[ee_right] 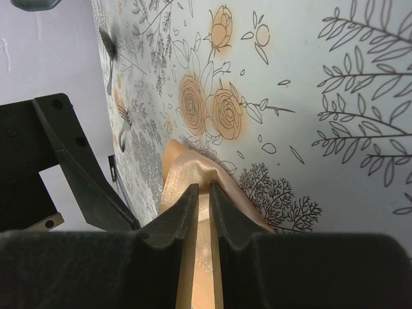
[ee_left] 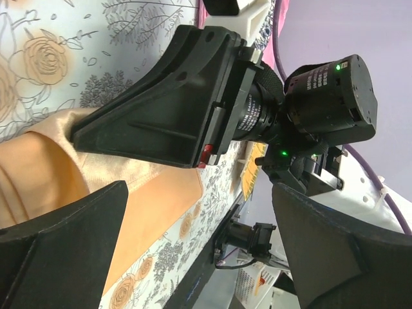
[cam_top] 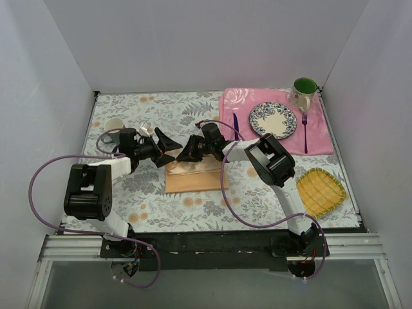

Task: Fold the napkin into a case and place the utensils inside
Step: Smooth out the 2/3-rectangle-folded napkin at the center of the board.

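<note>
The peach-orange napkin (cam_top: 195,178) lies folded into a rectangle on the floral table, between the two arms. My right gripper (cam_top: 185,154) is over its far left corner, and in the right wrist view the right gripper (ee_right: 204,190) is shut on a raised ridge of the napkin (ee_right: 188,165). My left gripper (cam_top: 168,148) faces it from the left, open, with nothing between its fingers (ee_left: 58,244). The left wrist view shows the napkin (ee_left: 154,199) below the right gripper (ee_left: 154,125). The purple knife (cam_top: 235,125) and fork (cam_top: 304,132) lie on the pink placemat (cam_top: 239,106).
A patterned plate (cam_top: 273,120) rests on the placemat, with a green mug (cam_top: 303,92) at its far right corner. A yellow woven mat (cam_top: 320,191) lies near the right edge. A small white cup (cam_top: 114,124) stands at the left. White walls enclose the table.
</note>
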